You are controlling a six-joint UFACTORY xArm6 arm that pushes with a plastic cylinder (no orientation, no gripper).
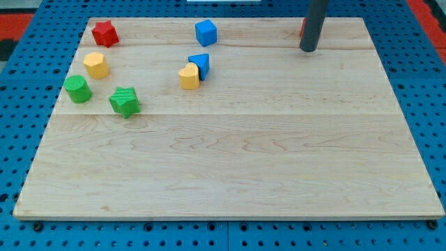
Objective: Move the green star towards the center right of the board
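Currently my tip point(308, 49) is parked at the counter's point(230, 167) top right; green star point(125, 102) is seen far toward the view's left, slightly lower. No gripper is fitted.

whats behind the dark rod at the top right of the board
A sliver of a red block shows at the rod's left edge, just above my tip. The rod covers the rest, so its shape cannot be made out.
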